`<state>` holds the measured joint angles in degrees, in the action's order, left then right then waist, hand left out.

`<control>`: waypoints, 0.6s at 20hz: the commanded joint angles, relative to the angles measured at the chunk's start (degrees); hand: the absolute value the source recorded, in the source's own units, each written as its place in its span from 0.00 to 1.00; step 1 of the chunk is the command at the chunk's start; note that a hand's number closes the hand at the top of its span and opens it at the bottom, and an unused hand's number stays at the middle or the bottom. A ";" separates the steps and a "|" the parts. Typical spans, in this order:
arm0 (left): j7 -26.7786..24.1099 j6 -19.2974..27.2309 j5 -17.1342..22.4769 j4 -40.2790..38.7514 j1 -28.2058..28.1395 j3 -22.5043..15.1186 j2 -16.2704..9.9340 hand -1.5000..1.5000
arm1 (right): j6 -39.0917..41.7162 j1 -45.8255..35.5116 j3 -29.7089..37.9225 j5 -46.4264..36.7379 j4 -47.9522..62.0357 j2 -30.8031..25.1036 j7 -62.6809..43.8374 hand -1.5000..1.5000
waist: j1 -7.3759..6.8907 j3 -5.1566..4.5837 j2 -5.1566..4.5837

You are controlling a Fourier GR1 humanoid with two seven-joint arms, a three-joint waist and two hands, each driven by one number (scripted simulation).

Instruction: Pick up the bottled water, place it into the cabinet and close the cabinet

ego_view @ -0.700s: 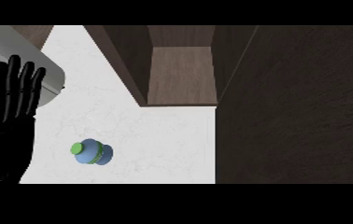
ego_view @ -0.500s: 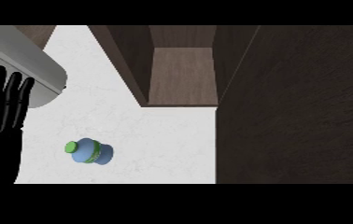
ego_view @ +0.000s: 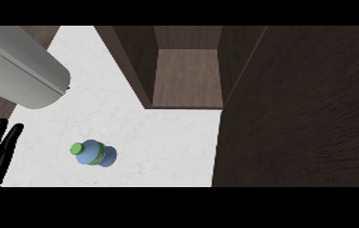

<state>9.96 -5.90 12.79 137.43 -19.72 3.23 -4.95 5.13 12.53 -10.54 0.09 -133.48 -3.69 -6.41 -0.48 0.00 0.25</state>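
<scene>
The bottled water (ego_view: 93, 154) stands on the white counter (ego_view: 161, 141) at the lower left; it is blue with a green cap and a green label band. The cabinet (ego_view: 186, 77) stands open at the top middle, with a bare wooden shelf inside. My left hand (ego_view: 10, 139) shows only as straight black fingers at the left edge, left of the bottle and apart from it. A grey object (ego_view: 32, 72) crosses the upper left corner. My right hand is out of view.
A wide dark wood panel (ego_view: 288, 108), apparently the cabinet's open door, fills the right side from top to bottom. The counter's white top runs from the left edge to this panel.
My left hand has slid down and left, most of it leaving the view, while more of the grey object at the upper left has been uncovered. The bottle has not moved.
</scene>
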 commanded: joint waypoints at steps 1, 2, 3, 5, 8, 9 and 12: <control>-0.81 -2.84 2.53 4.84 -8.24 -0.52 1.85 0.00 | -0.40 0.07 -3.07 0.55 -5.92 0.29 -7.24 0.00 | -0.04 -0.04 -0.05; -0.15 -4.00 8.49 2.60 -6.01 5.15 -0.40 0.00 | -0.58 2.95 -6.73 -2.86 -5.95 1.29 -4.32 0.00 | 0.15 -0.04 -0.05; 3.46 -1.79 3.09 9.07 -8.87 -1.44 2.36 0.00 | -2.11 -0.92 -5.97 -4.07 -4.86 1.64 -7.04 0.00 | -0.09 -0.01 -0.07; 5.21 -0.94 4.09 10.36 -8.61 0.44 1.89 0.00 | -1.86 1.86 -8.19 -4.12 -6.66 2.07 -6.60 0.00 | 0.10 0.00 -0.05; 4.73 -1.85 4.92 8.48 -7.93 2.32 1.22 0.00 | -4.94 -3.96 -11.92 -10.05 -9.27 3.56 -14.26 0.00 | -0.09 -0.05 -0.08; 5.82 -1.62 5.52 9.56 -7.98 2.26 1.35 0.00 | -5.66 -5.20 -12.08 -8.89 -7.69 3.62 -14.91 0.00 | -0.16 -0.03 -0.10; 2.52 -5.78 6.09 9.41 -16.04 2.63 2.57 0.00 | -4.22 1.31 -14.37 -9.51 -10.69 2.07 -11.78 0.00 | -0.15 -0.02 0.08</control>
<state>11.90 -9.50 13.75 138.18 -29.31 5.01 -3.36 1.21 12.07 -21.96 -5.80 -140.24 -1.11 -16.27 -0.52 -0.02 0.25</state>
